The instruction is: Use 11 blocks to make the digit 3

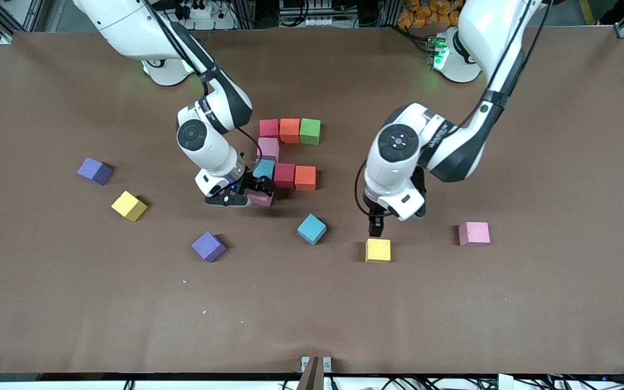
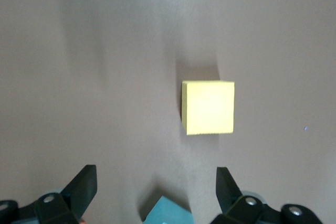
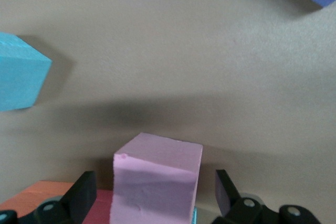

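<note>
**Partial digit near the table's middle, both grippers spread**

The digit 3 (image 1: 286,157) is unfinished: a bar of red, orange and green cubes runs along the table's length, a pink cube (image 1: 268,147) links it to a second bar of blue, red and orange, and another pink block (image 1: 261,197) sits at that bar's blue end, nearer the front camera. The figure's long axis runs from the robots' edge toward the camera's edge.

The right gripper (image 1: 255,192) straddles that pink block (image 3: 157,182) with jaws apart; the right wrist view shows a gap on each side, which the front view hides.

The left gripper (image 1: 377,230) hangs over a yellow block (image 1: 378,250), jaws open. Its wrist view shows the yellow block (image 2: 208,107) lying ahead of the fingertips, not between them.

Loose blocks lie scattered toward the camera's edge.
</note>
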You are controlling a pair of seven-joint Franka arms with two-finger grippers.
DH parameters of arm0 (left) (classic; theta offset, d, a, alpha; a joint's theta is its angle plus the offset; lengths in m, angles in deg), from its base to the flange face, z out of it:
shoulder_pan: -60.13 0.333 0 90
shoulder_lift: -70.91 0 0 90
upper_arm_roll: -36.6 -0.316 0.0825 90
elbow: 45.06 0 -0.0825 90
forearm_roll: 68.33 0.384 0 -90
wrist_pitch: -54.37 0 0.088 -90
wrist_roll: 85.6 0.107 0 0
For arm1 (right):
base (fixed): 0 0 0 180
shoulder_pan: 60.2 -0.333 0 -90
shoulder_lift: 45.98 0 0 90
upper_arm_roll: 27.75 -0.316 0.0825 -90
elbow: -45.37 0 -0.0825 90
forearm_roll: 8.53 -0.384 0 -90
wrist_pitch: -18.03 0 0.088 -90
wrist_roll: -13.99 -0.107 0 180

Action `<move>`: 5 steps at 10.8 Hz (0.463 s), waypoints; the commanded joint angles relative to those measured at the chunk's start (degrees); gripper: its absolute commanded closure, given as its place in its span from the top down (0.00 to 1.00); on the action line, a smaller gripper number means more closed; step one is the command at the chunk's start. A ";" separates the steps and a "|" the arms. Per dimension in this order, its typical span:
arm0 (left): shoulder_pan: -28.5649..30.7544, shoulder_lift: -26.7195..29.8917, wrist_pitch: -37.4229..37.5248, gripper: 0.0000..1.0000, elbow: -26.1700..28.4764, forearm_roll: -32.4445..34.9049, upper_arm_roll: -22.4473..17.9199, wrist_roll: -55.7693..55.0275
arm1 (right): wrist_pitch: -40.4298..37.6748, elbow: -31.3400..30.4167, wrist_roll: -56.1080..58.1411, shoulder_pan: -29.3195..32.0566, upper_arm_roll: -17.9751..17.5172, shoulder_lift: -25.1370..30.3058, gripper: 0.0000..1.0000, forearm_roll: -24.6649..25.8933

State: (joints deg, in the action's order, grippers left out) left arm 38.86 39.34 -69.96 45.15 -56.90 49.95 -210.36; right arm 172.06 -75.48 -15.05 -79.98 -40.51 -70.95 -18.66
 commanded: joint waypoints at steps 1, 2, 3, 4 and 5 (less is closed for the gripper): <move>1.05 0.10 0.06 1.00 0.58 -0.97 0.28 1.27 | -5.04 2.19 -1.01 0.25 0.64 2.90 1.00 -0.06; 0.97 -0.07 0.06 1.00 0.58 -0.79 0.28 1.27 | -5.58 3.16 -0.84 1.30 0.64 3.17 1.00 -0.06; 0.79 -0.07 0.06 1.00 0.58 -0.70 0.19 1.27 | -5.59 3.51 -0.66 2.27 0.73 3.08 1.00 0.02; 0.79 -0.07 0.06 1.00 0.58 -0.62 0.19 1.36 | -5.59 4.30 -0.49 2.98 0.90 3.08 1.00 0.11; 0.97 -0.07 0.06 1.00 0.58 -0.61 0.19 1.36 | -5.59 4.83 -0.31 3.25 2.56 3.00 1.00 0.20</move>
State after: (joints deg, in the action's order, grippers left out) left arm 39.51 38.95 -69.96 45.44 -56.90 49.99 -210.25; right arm 167.38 -71.22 -15.05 -77.72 -39.12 -68.57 -18.66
